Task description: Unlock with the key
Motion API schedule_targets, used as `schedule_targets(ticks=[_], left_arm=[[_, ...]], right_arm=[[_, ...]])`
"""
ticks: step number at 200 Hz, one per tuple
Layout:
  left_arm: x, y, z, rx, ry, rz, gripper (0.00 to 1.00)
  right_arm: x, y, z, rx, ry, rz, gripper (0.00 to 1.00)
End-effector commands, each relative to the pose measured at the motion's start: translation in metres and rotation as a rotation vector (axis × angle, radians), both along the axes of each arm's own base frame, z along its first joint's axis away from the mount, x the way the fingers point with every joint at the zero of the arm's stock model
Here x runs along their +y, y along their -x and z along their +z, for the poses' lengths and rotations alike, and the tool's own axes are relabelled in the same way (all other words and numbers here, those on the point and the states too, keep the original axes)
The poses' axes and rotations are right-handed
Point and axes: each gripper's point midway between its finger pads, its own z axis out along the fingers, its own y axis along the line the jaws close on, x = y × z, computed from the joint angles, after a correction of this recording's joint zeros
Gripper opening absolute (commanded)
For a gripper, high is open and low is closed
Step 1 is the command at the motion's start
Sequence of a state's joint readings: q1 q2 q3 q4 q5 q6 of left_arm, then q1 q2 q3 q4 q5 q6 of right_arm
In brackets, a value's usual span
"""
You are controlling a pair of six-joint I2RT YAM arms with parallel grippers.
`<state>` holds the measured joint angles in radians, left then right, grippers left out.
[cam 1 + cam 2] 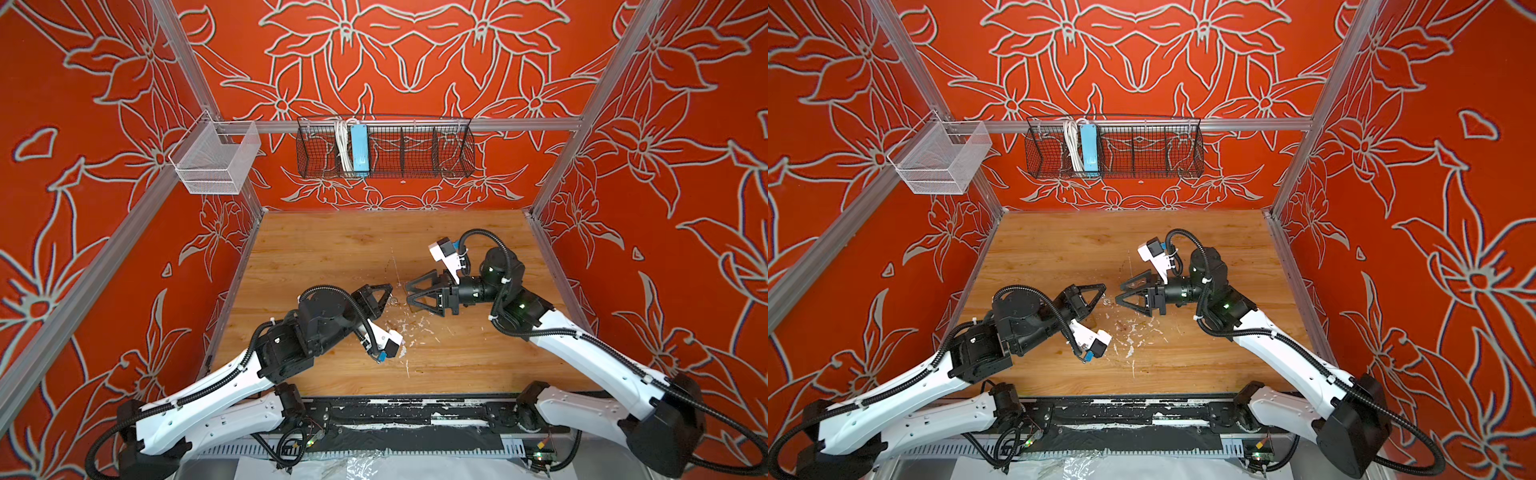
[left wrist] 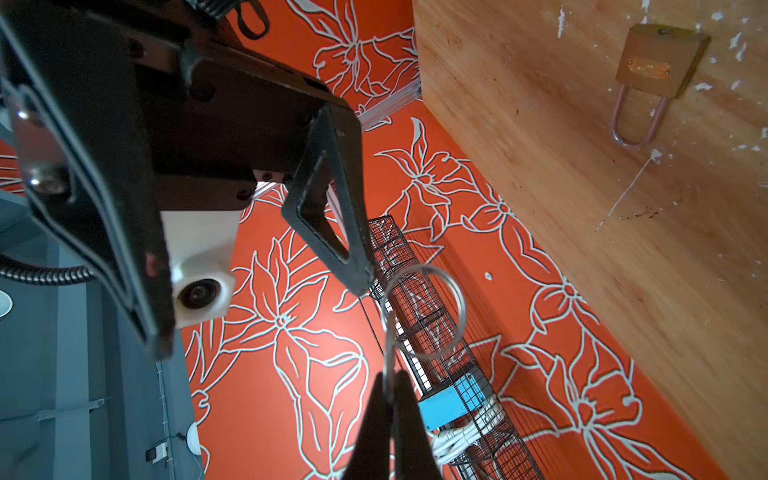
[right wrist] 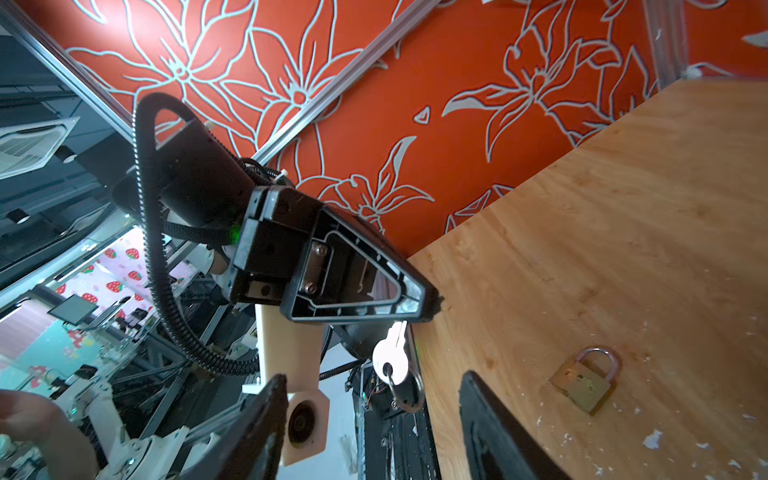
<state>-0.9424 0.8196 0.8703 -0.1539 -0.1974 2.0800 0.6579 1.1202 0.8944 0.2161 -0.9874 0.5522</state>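
A silver key [image 3: 392,353] with a wire ring [image 3: 409,392] hanging from its head is pinched by its blade in my left gripper [image 2: 390,386], which is shut on it. From the left wrist the key shows edge-on, with the ring [image 2: 424,311] beyond the tips. A brass padlock [image 3: 584,380] with a closed shackle lies flat on the wooden table [image 3: 623,208], also seen from the left wrist as the padlock [image 2: 660,58]. My right gripper [image 3: 375,376] is open and empty, facing the key. In both top views the left gripper [image 1: 390,286] and right gripper [image 1: 409,293] meet tip to tip mid-table.
A black wire basket [image 1: 415,149] holding a blue box [image 1: 358,151] and white cable hangs on the back wall. A white mesh basket [image 1: 216,162] hangs at the left rail. White flecks [image 1: 415,328] litter the table. Red patterned walls enclose three sides.
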Motion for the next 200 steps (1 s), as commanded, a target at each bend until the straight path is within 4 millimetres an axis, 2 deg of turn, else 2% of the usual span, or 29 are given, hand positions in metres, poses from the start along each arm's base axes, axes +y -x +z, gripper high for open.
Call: schedule_targets(ticks=[1,29,73,99,130,158,200], left_arm=[[-0.004,0.004,0.014,-0.264,-0.203,-0.079,0.00],[-0.007,0.006,0.020,-0.279,-0.182,-0.093,0.00],[-0.012,0.009,0.023,-0.286,-0.176,-0.110,0.00],[-0.013,0.008,0.022,-0.284,-0.182,-0.108,0.00],[-0.013,0.008,0.022,-0.285,-0.179,-0.106,0.00],[-0.013,0.007,0.022,-0.287,-0.180,-0.102,0.00],[-0.012,0.007,0.021,-0.286,-0.182,-0.101,0.00]], right_arm=[[0.008,0.005,0.002,0.001,0.008,0.030,0.66],[0.013,0.001,-0.006,0.010,0.047,0.013,0.66],[0.014,0.000,-0.002,0.005,0.036,0.006,0.61],[0.016,0.002,0.000,0.017,0.034,0.027,0.49],[0.019,0.008,-0.002,0.038,0.037,0.064,0.44],[0.020,0.012,-0.003,0.046,0.040,0.084,0.31],[0.019,0.014,-0.002,0.048,0.043,0.084,0.18]])
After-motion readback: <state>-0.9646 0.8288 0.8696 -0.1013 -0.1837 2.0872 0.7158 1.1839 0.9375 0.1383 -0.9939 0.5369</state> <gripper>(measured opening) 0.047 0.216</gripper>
